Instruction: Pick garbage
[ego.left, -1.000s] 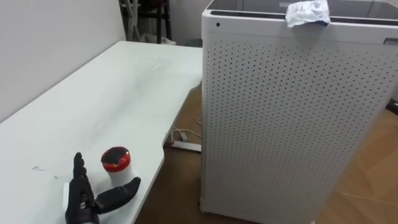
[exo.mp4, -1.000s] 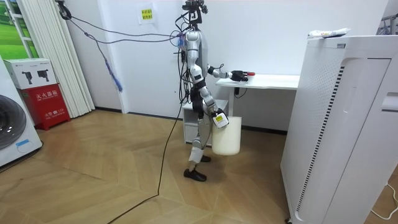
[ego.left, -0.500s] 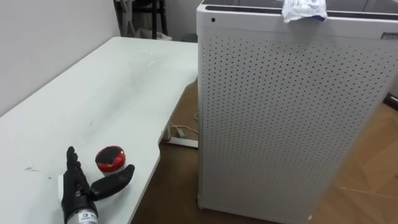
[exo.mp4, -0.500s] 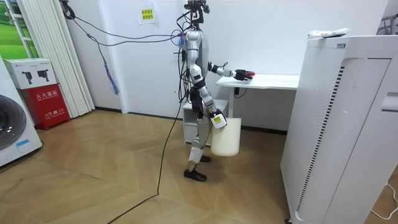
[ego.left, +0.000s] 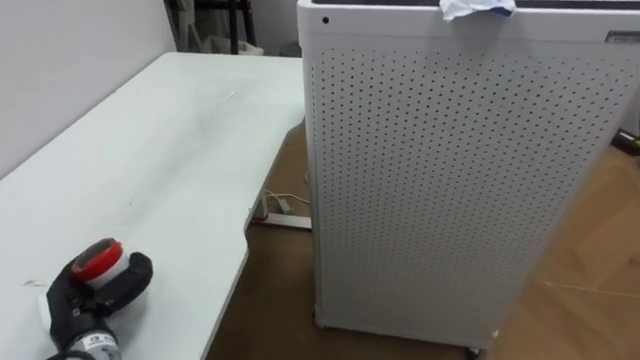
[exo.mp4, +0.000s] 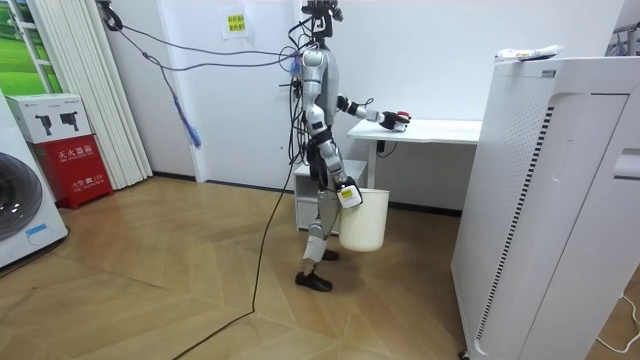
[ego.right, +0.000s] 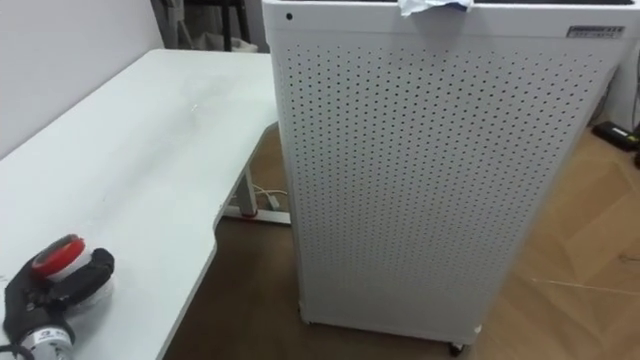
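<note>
My left hand (ego.left: 95, 292) grasps a small red-lidded white tub (ego.left: 97, 258) on the white tabletop (ego.left: 180, 150).

At seven o'clock in the eye view, my fingers curl round the tub near the table's front edge. The pick-up looks in hand. Next I judge a lift clear, then a carry to the white plastic bucket (exo.mp4: 365, 220) held in my right hand (exo.mp4: 347, 194). At one o'clock, a crumpled white wrapper (ego.left: 477, 7) lies atop the tall white perforated metal cabinet (ego.left: 450, 170).

Head cams down at table (ego.left: 150, 150), room cam afar
</note>
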